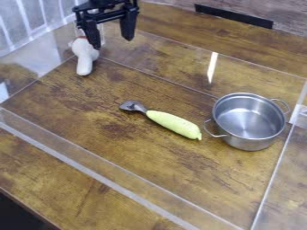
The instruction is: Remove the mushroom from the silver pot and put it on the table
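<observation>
The mushroom, whitish stem with a pale cap, rests on the table at the far left, near the acrylic wall. My gripper hangs just above and to the right of it, pointing down, open, with nothing between its black fingers. It is apart from the mushroom. The silver pot stands at the right side of the table, and its inside looks empty.
A yellow oblong piece with a grey end lies mid-table, left of the pot. Clear acrylic walls edge the work area, with an upright panel behind the pot.
</observation>
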